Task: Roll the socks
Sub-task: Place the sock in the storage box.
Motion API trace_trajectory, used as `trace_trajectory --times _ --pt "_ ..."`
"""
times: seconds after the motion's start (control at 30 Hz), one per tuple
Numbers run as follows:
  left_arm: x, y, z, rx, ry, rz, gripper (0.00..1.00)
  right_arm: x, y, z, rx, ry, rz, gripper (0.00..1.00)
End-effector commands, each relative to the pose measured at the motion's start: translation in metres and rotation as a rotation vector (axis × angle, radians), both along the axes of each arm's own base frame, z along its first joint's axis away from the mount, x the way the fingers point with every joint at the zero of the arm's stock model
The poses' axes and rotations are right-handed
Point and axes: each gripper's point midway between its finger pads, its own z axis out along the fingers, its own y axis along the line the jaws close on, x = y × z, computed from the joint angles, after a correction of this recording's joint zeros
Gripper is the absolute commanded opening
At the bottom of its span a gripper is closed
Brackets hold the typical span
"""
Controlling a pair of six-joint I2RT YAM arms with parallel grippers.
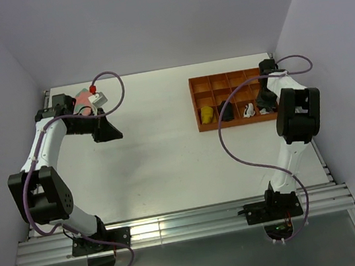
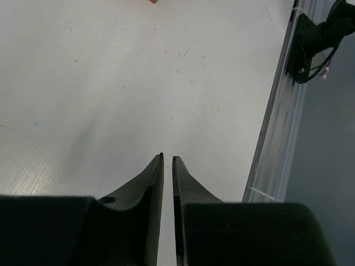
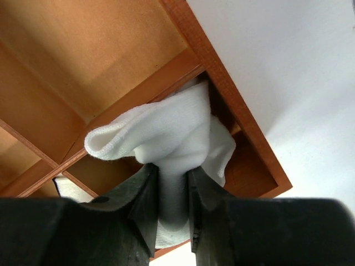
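Right wrist view: right gripper (image 3: 173, 172) pinching white sock (image 3: 166, 133) over corner compartment of tray (image 3: 233, 94), far right. Top view hides grip behind arm. Left gripper (image 2: 167, 158) nearly pressed together, empty, over table (image 2: 111, 83).

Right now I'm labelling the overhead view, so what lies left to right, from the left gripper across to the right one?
left gripper → yellow bundle → black bundle → black-and-white bundle → right gripper
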Motion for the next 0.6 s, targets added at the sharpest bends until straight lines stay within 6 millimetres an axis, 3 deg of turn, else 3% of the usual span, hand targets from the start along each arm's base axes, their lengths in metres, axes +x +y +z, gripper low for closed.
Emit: trace_trajectory --times 0.0,0.23,0.57 --pt "0.000 -0.004 0.025 -0.003 -0.063 -0.002 0.17 -0.031 0.011 -0.009 0.059 0.094 -0.015 0.29" --pt "-0.002 -0.008 0.027 -0.003 -0.064 -0.001 0.17 -0.032 0.009 0.006 0.045 0.059 -0.016 0.48" --pt "0.001 -0.011 0.027 -0.003 -0.064 0.014 0.18 -0.025 0.009 0.044 0.037 -0.048 -0.026 0.53"
